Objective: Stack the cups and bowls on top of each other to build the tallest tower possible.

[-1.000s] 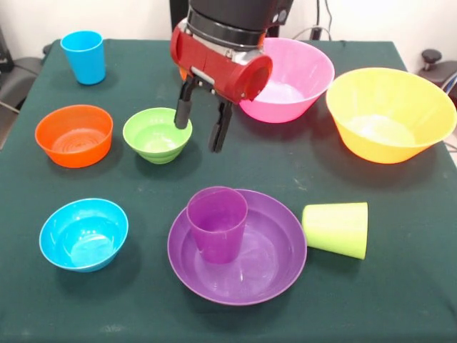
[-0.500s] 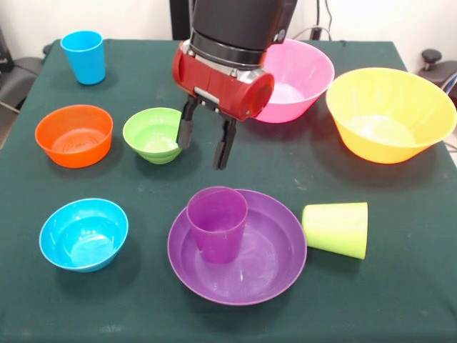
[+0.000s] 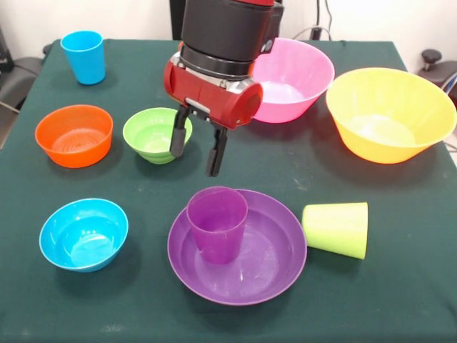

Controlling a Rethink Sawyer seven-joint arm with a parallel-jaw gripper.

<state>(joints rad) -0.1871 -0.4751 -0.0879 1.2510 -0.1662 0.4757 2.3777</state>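
Note:
My gripper [image 3: 193,162] hangs open and empty, its left finger over the right rim of the small green bowl [image 3: 150,134], just behind the purple cup [image 3: 217,223]. That cup stands upright in the wide purple bowl [image 3: 268,261]. A lime green cup [image 3: 337,229] lies on its side to the right of the purple bowl. The blue cup [image 3: 83,57] stands upright at the far left. Separate on the cloth are the orange bowl [image 3: 74,134], the blue bowl [image 3: 83,233], the pink bowl [image 3: 296,71], partly behind the arm, and the yellow bowl [image 3: 389,113].
A dark green cloth [image 3: 400,286] covers the table. The red and black arm [image 3: 214,86] comes down over the middle back and hides what lies behind it.
The gripper has come forward and lower, then shifted slightly left, ending closer to the green bowl's rim and the purple cup. Its fingers stay open. No cup or bowl has moved.

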